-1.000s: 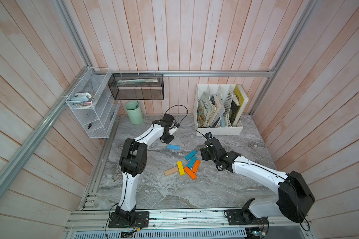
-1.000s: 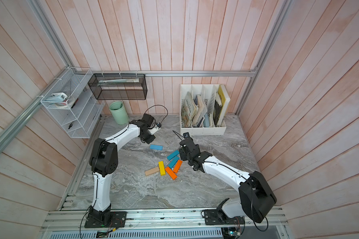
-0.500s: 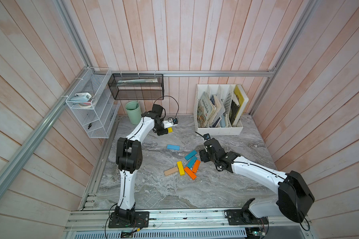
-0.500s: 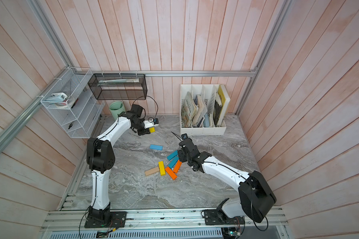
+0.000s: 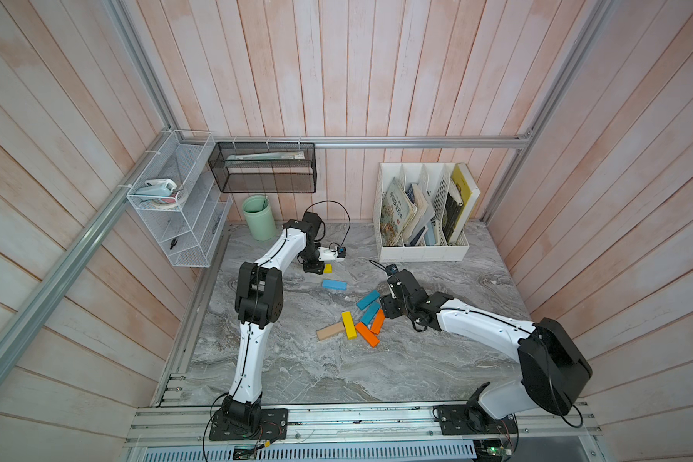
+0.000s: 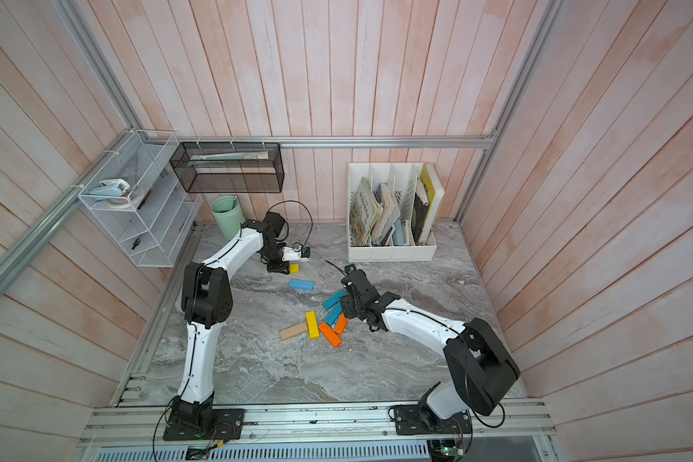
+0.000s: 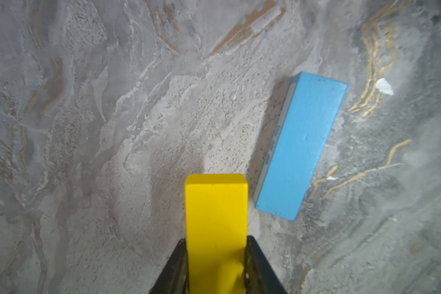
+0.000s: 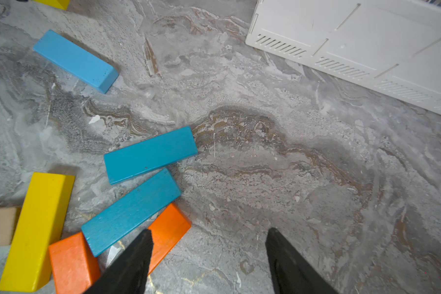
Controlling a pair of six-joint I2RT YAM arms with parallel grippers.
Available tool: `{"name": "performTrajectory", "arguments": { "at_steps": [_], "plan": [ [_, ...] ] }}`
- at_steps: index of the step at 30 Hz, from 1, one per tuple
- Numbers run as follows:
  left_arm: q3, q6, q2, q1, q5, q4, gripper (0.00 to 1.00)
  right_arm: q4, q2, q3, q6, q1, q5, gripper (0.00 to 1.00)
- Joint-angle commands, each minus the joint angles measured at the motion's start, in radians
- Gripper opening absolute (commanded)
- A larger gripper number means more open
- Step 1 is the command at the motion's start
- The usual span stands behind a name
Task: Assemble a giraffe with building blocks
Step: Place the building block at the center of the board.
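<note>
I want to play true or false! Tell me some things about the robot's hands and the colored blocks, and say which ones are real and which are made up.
1. The left hand holds a yellow block. True.
2. The right hand is squeezing a block too. False: it is open and empty, beside the heap of blocks.
3. The light blue block lies by itself, apart from the heap. True.
4. The giraffe is finished. False: most blocks lie in a loose heap, with no giraffe shape.
5. The green cup has tipped over. False: it stands upright by the back wall.
</note>
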Motion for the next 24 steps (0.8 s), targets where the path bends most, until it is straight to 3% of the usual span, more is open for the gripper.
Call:
{"name": "performTrajectory", "arguments": {
  "at_steps": [1,8,16,20,24],
  "plan": [
    [0.017,0.038,0.024,0.005,0.009,-0.031,0.0,0.011,0.016,0.025,0.004,0.007,-0.013,0.73],
    [0.043,0.049,0.073,0.012,0.037,-0.031,0.0,0.011,0.022,0.028,-0.003,0.009,-0.008,0.73],
    [0.029,0.041,0.092,0.011,0.024,0.0,0.07,0.02,0.038,0.025,0.004,0.01,-0.007,0.74],
    [0.03,0.043,0.1,0.012,0.042,-0.008,0.24,0.026,0.043,0.028,0.004,0.014,-0.009,0.74],
    [0.026,0.034,0.112,0.011,0.013,0.004,0.3,0.025,0.048,0.031,0.004,0.015,-0.011,0.74]
  ]
}}
